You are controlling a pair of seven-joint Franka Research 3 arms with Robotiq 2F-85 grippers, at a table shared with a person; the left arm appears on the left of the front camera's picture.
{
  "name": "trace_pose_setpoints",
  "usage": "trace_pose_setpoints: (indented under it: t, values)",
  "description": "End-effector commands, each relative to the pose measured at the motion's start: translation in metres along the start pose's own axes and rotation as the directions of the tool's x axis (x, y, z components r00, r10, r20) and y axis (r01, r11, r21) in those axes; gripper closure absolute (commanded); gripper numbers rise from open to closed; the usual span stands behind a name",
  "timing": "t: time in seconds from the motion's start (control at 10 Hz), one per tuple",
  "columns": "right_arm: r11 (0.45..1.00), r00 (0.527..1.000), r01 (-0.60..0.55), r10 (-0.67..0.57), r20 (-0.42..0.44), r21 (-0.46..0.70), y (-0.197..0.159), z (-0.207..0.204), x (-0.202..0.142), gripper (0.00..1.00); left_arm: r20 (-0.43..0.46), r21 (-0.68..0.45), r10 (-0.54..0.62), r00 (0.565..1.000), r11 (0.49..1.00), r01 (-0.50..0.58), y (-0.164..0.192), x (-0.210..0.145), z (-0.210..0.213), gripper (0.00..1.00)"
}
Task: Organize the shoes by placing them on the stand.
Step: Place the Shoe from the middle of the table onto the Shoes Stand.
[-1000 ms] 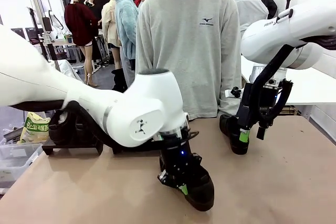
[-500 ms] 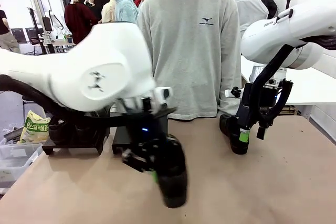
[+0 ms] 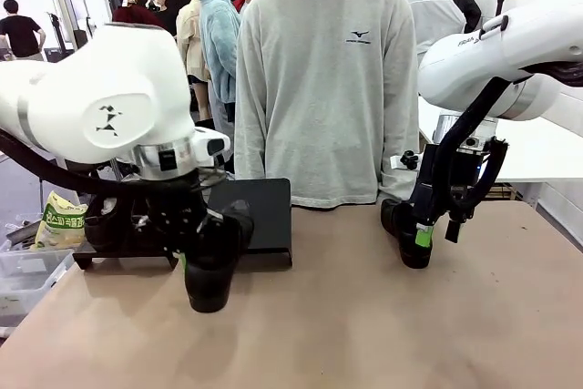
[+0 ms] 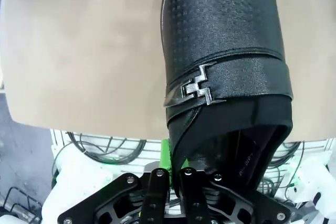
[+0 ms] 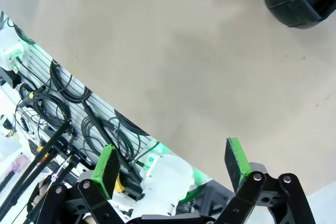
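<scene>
The left claw (image 4: 173, 174) is clamped tight on the rim of a black shoe (image 3: 211, 266) at its heel opening. The shoe hangs heel-low, toe toward the stand, over the left part of the table (image 3: 383, 334), just in front of the black stand (image 3: 262, 214). I can't tell whether the heel touches the tabletop. From the camera on that wrist you see the shoe's dotted upper and a silver zigzag buckle (image 4: 197, 88) on its strap, with the tan tabletop behind it. The stand sits along the table's far edge, left of the middle, and its flat top is bare on the near right end. Black shoes sit on a separate stand to its left, behind the arm. Over by the far edge on the right side, a second shoe (image 3: 404, 234) rests on the table. The right claw (image 3: 437, 230) hangs just beside it with its green pads (image 5: 107, 164) spread wide apart and nothing between them. A person in a grey sweatshirt (image 3: 328, 79) stands at the far edge, between the stand and the second shoe. A yellow-green bag (image 3: 60, 221) lies off the table's left edge.
</scene>
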State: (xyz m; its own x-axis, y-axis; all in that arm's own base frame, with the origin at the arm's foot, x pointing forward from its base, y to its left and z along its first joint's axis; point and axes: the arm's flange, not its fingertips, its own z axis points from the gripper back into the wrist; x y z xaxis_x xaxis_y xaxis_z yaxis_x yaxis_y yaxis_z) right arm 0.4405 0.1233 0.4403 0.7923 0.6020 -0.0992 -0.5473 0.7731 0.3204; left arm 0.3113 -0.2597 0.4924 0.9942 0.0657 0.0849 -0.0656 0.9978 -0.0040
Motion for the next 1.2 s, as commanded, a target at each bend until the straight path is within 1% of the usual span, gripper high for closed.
trace_pose_setpoints:
  t: [0.0, 0.2, 0.3, 0.4, 0.5, 0.6, 0.7, 0.8, 1.0, 1.1]
  values:
    - [1.000, 1.000, 0.000, 0.000, -0.009, -0.006, 0.001, 0.001, -0.001, 0.00, -0.028, 0.016, -0.022, 0.999, 1.000, 0.023, -0.011, -0.010, -0.008, 1.00]
    - [1.000, 1.000, 0.000, 0.000, -0.009, -0.006, 0.001, 0.001, -0.001, 0.00, -0.028, 0.016, -0.022, 0.999, 1.000, 0.023, -0.011, -0.010, -0.008, 1.00]
    - [1.000, 1.000, 0.000, 0.000, -0.009, -0.006, 0.001, 0.001, -0.001, 0.00, -0.009, 0.009, -0.008, 1.000, 1.000, 0.008, -0.003, -0.003, -0.005, 1.00]
    - [1.000, 1.000, 0.000, 0.000, -0.009, -0.006, 0.001, 0.001, -0.001, 0.00, 0.127, 0.004, 0.043, 0.991, 0.999, -0.044, 0.007, 0.008, -0.006, 1.00]
    - [1.000, 1.000, 0.000, 0.000, -0.009, -0.006, 0.001, 0.001, -0.001, 0.00, 0.253, -0.059, 0.071, 0.965, 0.997, -0.057, 0.013, 0.031, -0.007, 1.00]
    - [1.000, 1.000, 0.000, 0.000, -0.009, -0.006, 0.001, 0.001, -0.001, 0.00, 0.302, -0.089, 0.062, 0.951, 0.995, -0.037, 0.015, 0.049, -0.012, 1.00]
    - [1.000, 1.000, 0.000, 0.000, -0.009, -0.006, 0.001, 0.001, -0.001, 0.00, 0.348, -0.102, 0.076, 0.935, 0.994, -0.042, 0.019, 0.064, -0.019, 1.00]
    - [1.000, 1.000, 0.000, 0.000, -0.009, -0.006, 0.001, 0.001, -0.001, 0.00, 0.340, -0.115, 0.084, 0.937, 0.992, -0.047, 0.023, 0.081, -0.028, 1.00]
    - [1.000, 1.000, 0.000, 0.000, -0.009, -0.006, 0.001, 0.001, -0.001, 0.00, 0.348, -0.073, 0.099, 0.932, 0.994, -0.079, 0.031, 0.113, -0.052, 1.00]
    - [1.000, 1.000, 0.000, 0.000, -0.009, -0.006, 0.001, 0.001, -0.001, 0.00, 0.347, -0.062, 0.105, 0.932, 0.994, -0.088, 0.034, 0.123, -0.058, 1.00]
